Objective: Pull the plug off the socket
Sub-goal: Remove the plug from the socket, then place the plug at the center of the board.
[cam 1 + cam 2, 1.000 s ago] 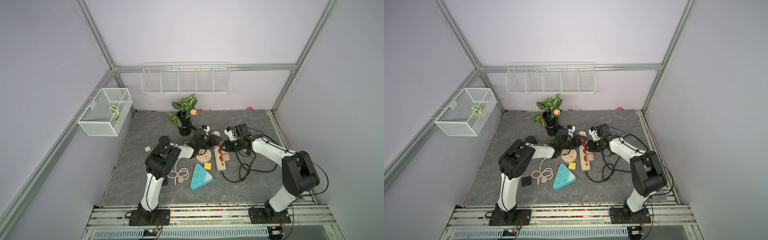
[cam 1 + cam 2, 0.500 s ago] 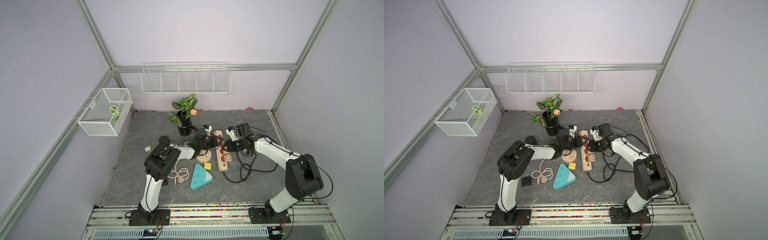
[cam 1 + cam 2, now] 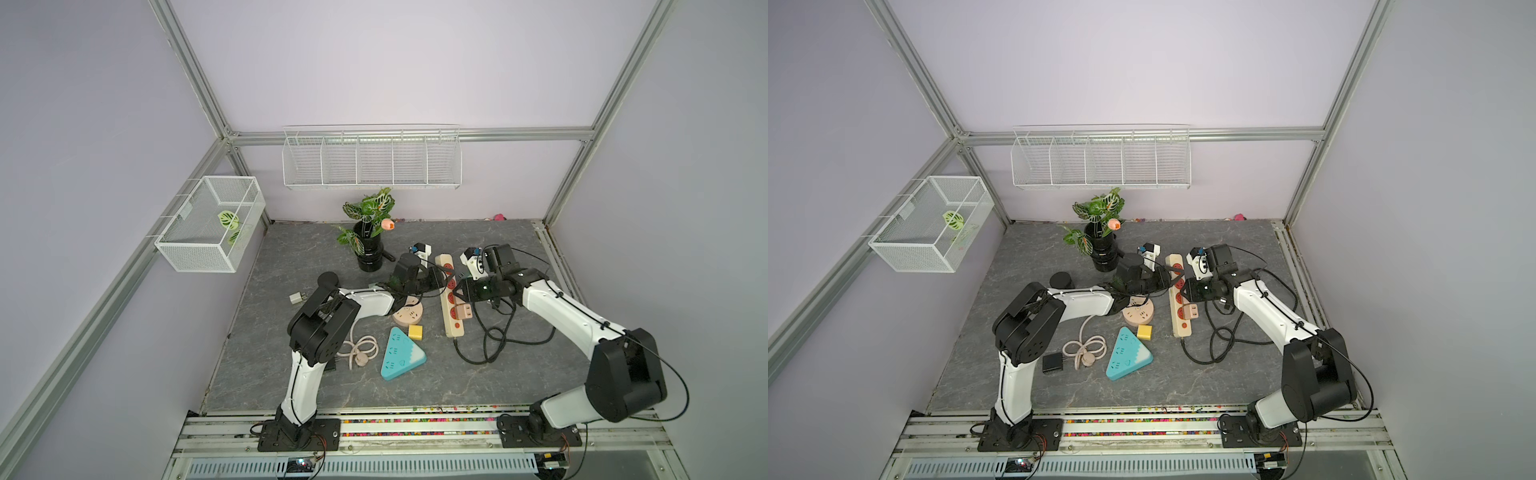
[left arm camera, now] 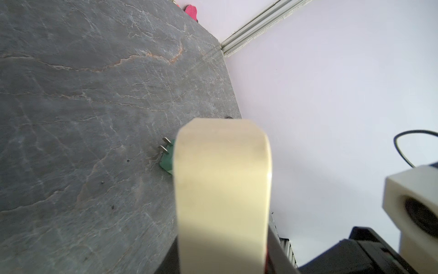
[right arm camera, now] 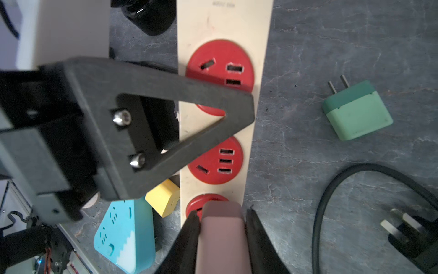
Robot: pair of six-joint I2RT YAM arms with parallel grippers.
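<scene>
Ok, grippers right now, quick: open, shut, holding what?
Left gripper: shut on the strip.
Right gripper: shut on the pink plug.

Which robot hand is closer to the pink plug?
Right. The right gripper has the pink plug between its fingers. The left gripper sits farther along the power strip, apart from the plug.

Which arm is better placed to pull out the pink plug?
Right. The right claw is shut on the plug in the strip. The left claw is shut on the strip, away from the plug; it steadies it.
</scene>
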